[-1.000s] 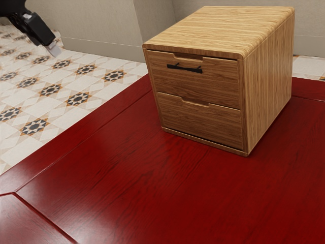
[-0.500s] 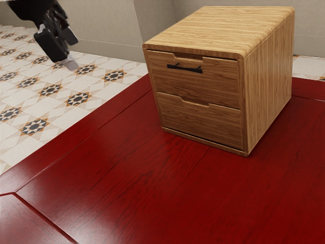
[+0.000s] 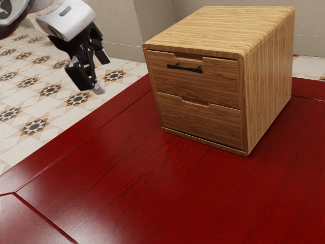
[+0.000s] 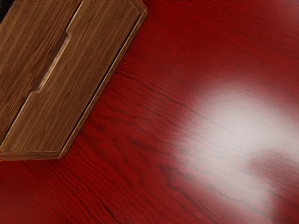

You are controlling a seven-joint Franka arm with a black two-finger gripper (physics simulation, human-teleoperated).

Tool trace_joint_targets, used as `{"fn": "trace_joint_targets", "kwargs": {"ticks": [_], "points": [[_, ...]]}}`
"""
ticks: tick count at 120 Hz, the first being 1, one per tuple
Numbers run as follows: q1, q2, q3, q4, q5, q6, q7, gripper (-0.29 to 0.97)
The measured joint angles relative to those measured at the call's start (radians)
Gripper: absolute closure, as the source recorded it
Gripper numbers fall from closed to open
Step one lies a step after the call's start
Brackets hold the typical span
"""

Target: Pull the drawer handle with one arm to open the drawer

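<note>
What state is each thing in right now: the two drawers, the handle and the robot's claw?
Top drawer: shut, flush with the cabinet front.
Handle: untouched, nothing on it.
Bottom drawer: shut.
Cabinet: upright on the red table.
Gripper: in the air at the exterior view's left, apart from the cabinet, touching nothing.

Cabinet [image 3: 223,71]: light wood grain, matt. Handle [image 3: 184,68]: black. Table [image 3: 152,193]: glossy red-stained wood. Floor [image 3: 40,96]: patterned tile.
</note>
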Motion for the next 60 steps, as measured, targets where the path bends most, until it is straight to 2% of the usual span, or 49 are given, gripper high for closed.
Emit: {"fn": "trace_joint_targets", "kwargs": {"ticks": [33, 47, 60], "points": [[0.061, 0.156, -0.078, 0.048, 0.004, 0.148, 0.111, 0.03], [0.089, 0.239, -0.124, 0.12, 0.08, 0.187, 0.165, 0.03], [0.103, 0.267, -0.172, 0.141, 0.157, 0.208, 0.213, 0.03]]}}
